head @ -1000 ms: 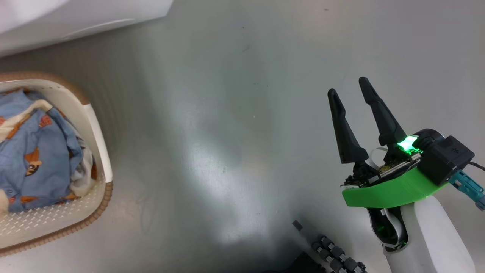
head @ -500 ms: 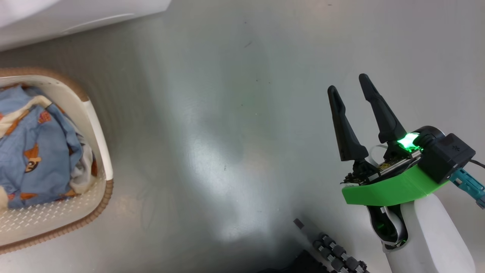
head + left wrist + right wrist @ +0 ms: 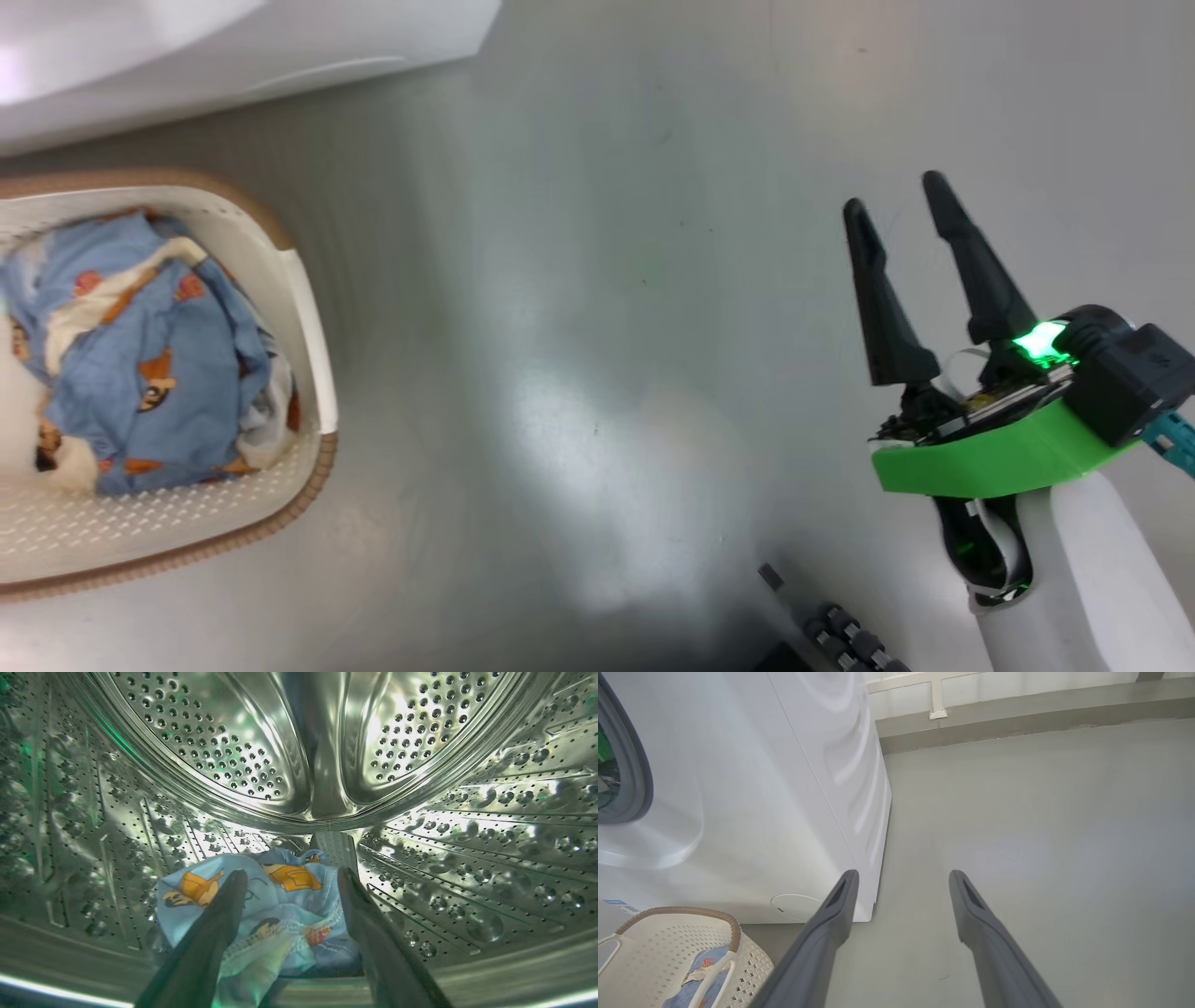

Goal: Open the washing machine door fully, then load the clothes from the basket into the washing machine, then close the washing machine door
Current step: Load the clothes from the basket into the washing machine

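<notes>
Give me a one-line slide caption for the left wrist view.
Left gripper, jaws open, inside the washing machine drum, over a blue bear-print garment lying at its bottom.

Inside the perforated steel drum [image 3: 187, 742], the left end effector [image 3: 290, 872] has its 2 dark fingers [image 3: 219, 924] spread wide. A crumpled light blue garment [image 3: 285, 900] with orange prints lies on the drum floor between them, near a ribbed paddle [image 3: 335, 848].

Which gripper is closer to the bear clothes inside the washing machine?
Left. The left gripper is open in the drum, just over those clothes; the right gripper hangs outside above the floor.
</notes>
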### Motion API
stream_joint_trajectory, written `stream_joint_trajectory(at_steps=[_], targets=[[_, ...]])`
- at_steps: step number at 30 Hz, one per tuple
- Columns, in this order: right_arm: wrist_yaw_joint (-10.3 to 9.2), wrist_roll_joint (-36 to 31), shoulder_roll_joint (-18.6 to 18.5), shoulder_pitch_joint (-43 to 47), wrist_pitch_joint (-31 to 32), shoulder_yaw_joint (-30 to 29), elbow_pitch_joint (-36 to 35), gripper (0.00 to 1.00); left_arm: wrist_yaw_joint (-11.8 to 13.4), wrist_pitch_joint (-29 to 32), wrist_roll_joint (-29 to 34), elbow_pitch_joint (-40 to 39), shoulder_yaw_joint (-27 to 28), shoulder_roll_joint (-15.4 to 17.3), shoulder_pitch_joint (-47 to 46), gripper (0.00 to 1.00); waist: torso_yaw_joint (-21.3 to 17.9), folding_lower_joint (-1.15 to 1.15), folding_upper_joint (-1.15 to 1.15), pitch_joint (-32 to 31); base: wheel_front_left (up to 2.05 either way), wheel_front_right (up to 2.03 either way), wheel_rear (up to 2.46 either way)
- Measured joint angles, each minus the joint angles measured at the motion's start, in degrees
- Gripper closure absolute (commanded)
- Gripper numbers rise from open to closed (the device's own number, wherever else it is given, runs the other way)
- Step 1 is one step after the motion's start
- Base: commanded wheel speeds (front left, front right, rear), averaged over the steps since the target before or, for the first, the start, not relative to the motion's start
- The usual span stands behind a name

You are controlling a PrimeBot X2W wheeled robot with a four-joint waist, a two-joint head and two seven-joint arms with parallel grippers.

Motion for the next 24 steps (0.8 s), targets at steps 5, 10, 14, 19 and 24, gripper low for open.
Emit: stream_joint_trajectory(at_steps=[5, 10, 14, 19, 24], targets=[[0.0, -0.5, -0.4, 0.2, 0.0, -0.9, -0.3, 0.0, 1.5, -4.4, 0.2, -4.6, -0.1, -0.7, 7.1, 0.0, 1.5, 0.0, 0.0, -2.4, 0.0, 0.0, 0.0], [0.0, -0.9, -0.5, 1.6, 0.0, -2.1, -0.5, 0.0, 2.9, -8.6, 0.0, -9.8, 0.3, -1.9, 13.8, 0.0, 2.9, 0.0, 0.0, -4.5, 0.0, 0.0, 0.0], [0.0, -1.1, -0.6, 2.7, 0.0, -2.6, -0.6, 0.0, 4.6, -12.2, -0.1, -15.4, 0.8, -2.4, 21.2, 0.0, 4.1, 0.0, 0.0, -6.1, 0.0, 0.0, 0.0], [0.0, -1.5, -0.9, 3.9, 0.0, -3.9, -0.7, 0.0, 7.0, -15.3, -0.1, -22.1, 0.6, -3.4, 30.4, 0.0, 5.5, 0.0, 0.0, -8.2, 0.0, 0.0, 0.0], [0.0, -2.8, -1.4, 5.2, 0.0, -4.4, -0.6, 0.0, 9.2, -17.3, 0.6, -29.0, -0.3, -3.9, 41.0, 0.0, 6.7, 0.0, 0.0, -10.8, 0.0, 0.0, 0.0]])
